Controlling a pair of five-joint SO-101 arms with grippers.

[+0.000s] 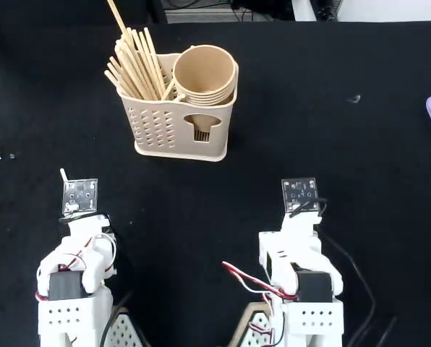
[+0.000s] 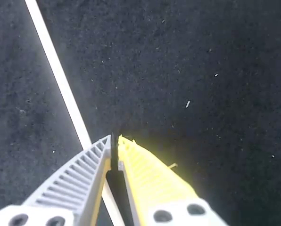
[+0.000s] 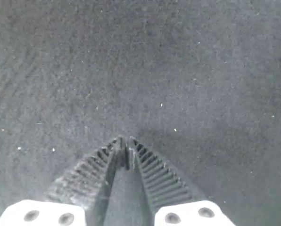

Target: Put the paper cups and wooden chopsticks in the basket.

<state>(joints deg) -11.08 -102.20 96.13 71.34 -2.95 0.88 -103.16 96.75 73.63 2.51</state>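
We see the basket (image 1: 179, 134) far back, chopsticks (image 1: 132, 65) in its left compartment, cups (image 1: 205, 72) stacked in its right. A loose stick (image 2: 60, 80) lies under our left gripper (image 2: 114, 140). That gripper and the right gripper (image 3: 126, 140) are clenched empty over open black cloth (image 1: 331, 123).

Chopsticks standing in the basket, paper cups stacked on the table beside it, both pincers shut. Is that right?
No. The high view shows the paper cups stacked inside the basket, in the compartment beside the chopsticks, not on the table. The chopsticks do stand in the basket, and the left pincer and right pincer are shut.
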